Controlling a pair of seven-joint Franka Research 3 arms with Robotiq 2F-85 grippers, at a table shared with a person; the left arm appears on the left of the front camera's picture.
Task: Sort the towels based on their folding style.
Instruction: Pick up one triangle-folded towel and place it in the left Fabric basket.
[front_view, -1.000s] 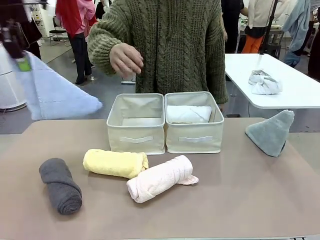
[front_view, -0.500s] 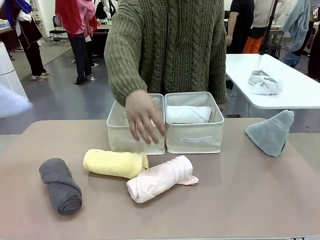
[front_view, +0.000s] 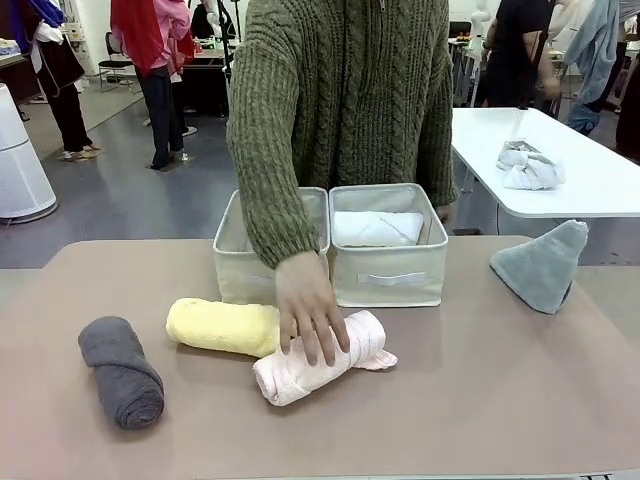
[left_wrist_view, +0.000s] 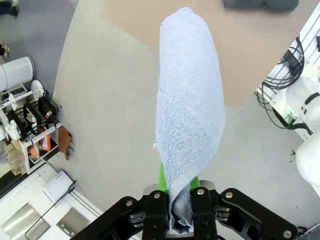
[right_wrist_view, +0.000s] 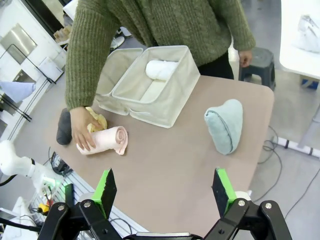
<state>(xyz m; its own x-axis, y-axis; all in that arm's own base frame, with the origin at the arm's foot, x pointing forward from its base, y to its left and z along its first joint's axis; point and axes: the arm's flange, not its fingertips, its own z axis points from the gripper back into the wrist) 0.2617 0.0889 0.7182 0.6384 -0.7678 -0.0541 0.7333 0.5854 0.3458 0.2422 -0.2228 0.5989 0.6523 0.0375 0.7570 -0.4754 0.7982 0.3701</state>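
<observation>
**A:** Where is the light blue towel (left_wrist_view: 187, 110)?

**B:** In the left claw (left_wrist_view: 179, 220), which is clamped shut on its lower end. The towel rises up the middle of the left wrist view, with floor and an edge of the table (left_wrist_view: 260, 45) behind it.

**A:** And the right claw (right_wrist_view: 165, 192)?

**B:** It is spread wide with nothing between its green pads, at the bottom of the right wrist view, high over the table.

**A:** What is on the table?

**B:** In the front view, the dark grey roll (front_view: 122, 372) lies at lower left. The yellow roll (front_view: 220, 326) is just right of it. The pink roll (front_view: 360, 345) touches the yellow one near the centre. A person's hand (front_view: 312, 318) rests palm-down on the pink roll, covering its middle.

**A:** And the rest?

**B:** The grey-green cone (front_view: 545, 265) stands upright at the right edge, well apart from the rolls. Two cream bins sit side by side behind the rolls. The white roll (front_view: 377, 228) lies inside the right bin (front_view: 390, 285), which touches the left bin (front_view: 245, 285).
</observation>
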